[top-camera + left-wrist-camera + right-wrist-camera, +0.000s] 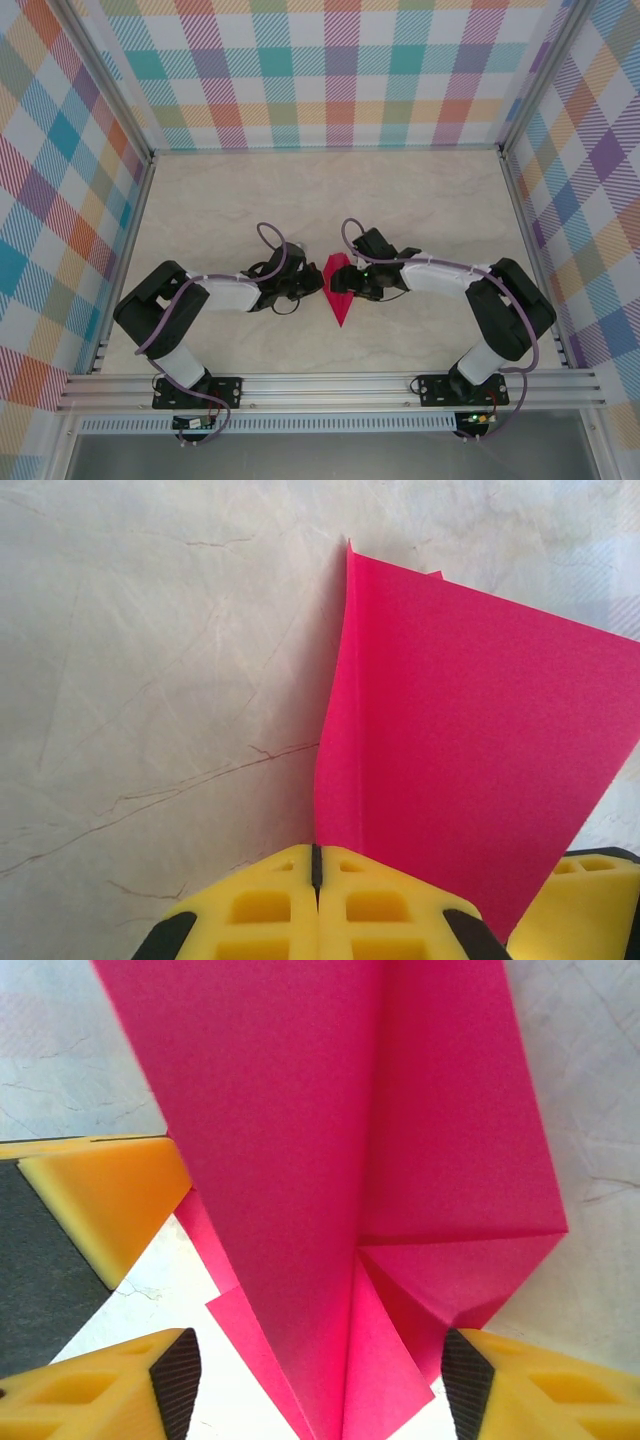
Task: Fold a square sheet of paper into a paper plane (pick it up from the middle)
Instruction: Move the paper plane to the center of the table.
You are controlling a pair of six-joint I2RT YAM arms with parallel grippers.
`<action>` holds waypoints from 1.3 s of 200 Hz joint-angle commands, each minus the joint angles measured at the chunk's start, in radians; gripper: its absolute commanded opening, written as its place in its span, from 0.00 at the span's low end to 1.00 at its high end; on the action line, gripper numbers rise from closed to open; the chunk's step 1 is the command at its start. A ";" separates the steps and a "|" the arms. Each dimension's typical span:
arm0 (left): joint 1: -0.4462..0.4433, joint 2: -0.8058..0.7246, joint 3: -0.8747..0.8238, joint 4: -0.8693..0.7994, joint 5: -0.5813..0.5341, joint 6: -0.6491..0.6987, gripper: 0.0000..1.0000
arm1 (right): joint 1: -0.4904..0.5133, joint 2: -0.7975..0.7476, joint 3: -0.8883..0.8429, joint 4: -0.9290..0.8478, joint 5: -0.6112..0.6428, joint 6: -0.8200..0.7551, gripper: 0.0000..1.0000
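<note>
The square sheet of paper [338, 290] is folded into a slim magenta dart, the paper plane, whose tip points toward the near edge. It lies mid-table between both grippers. My left gripper [313, 285] touches its left side. In the left wrist view the yellow fingers [260, 910] are pressed together, and the paper plane [470, 740] rises from their seam with one flap standing upright. My right gripper [318, 1360] is open. Its ribbed pads [465, 1375] sit on either side of the paper plane [300, 1160], the right pad close to a folded corner.
The marble-patterned table [230, 200] is boxed in by plaid walls [330, 70] on three sides. Aluminium rails [330, 390] run along the near edge. The left gripper's finger [100, 1200] sits close to the right gripper's left pad.
</note>
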 commanded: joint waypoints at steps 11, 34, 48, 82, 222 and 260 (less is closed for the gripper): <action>0.005 -0.004 -0.013 0.004 -0.009 -0.005 0.00 | 0.023 -0.033 -0.018 0.010 -0.028 -0.029 0.63; 0.005 -0.011 -0.012 0.012 0.004 -0.010 0.00 | 0.042 -0.015 -0.003 -0.011 -0.012 -0.036 0.61; 0.005 -0.021 -0.010 0.017 0.014 -0.009 0.00 | 0.056 -0.007 0.005 -0.020 0.009 -0.037 0.62; 0.005 -0.036 -0.004 0.040 0.063 -0.007 0.00 | 0.079 0.011 0.027 -0.044 0.043 -0.045 0.63; 0.005 -0.059 -0.012 0.034 0.054 -0.011 0.00 | 0.089 0.022 0.046 -0.065 0.111 -0.034 0.45; 0.005 -0.054 -0.010 0.028 0.050 -0.009 0.00 | 0.091 0.023 0.051 -0.069 0.114 -0.024 0.31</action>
